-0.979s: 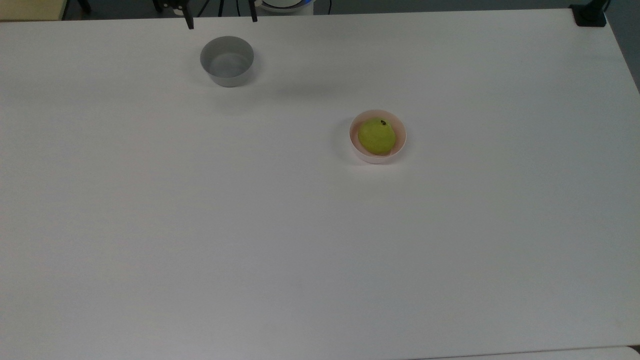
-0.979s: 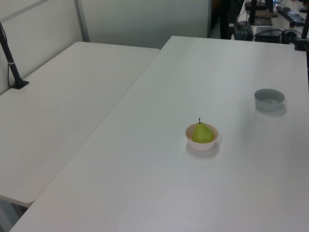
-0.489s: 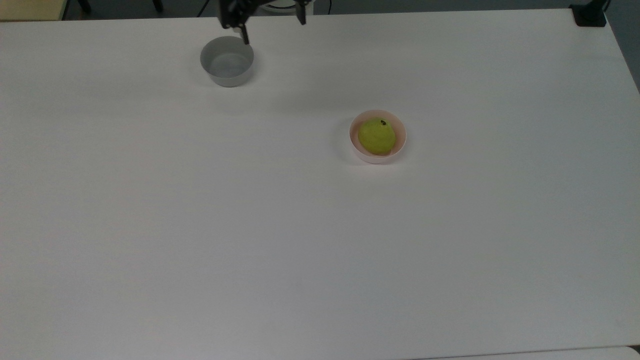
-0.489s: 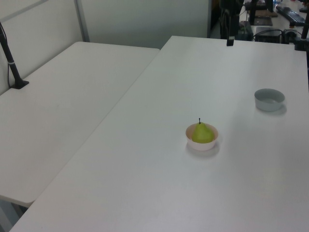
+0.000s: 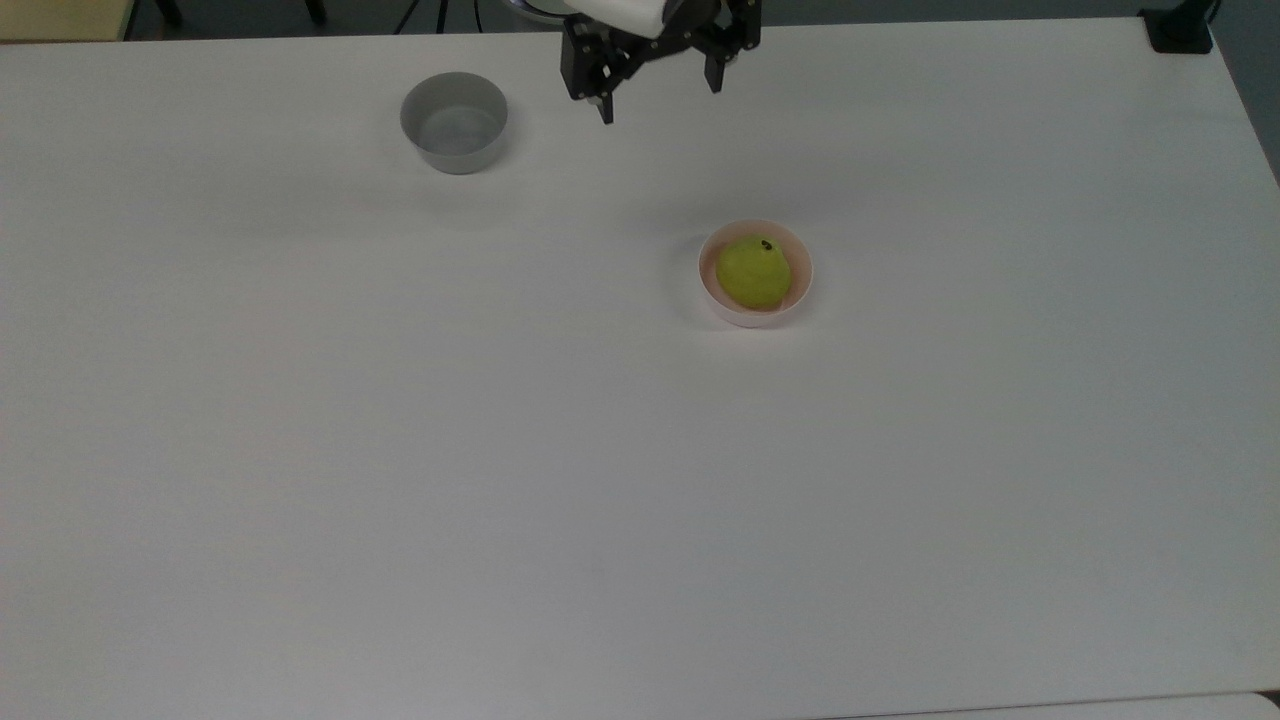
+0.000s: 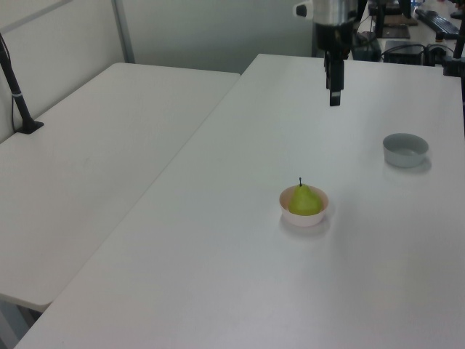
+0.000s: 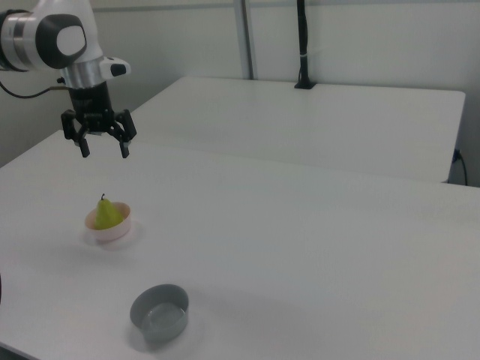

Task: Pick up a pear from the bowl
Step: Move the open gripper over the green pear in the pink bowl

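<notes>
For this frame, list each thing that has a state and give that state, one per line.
hand: open, in the air above the table, holding nothing, apart from both bowls.
pear: upright in the pink bowl, stem up, not gripped.
pink bowl: upright on the table, holding the pear.
grey bowl: upright on the table, nothing in it.
table: white, carrying the two bowls.

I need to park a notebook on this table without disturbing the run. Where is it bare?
Most of the white table is bare: everything on the near side of the pink bowl holding the pear in the top view. Busier is the far strip, with the grey bowl and the open tool.
</notes>
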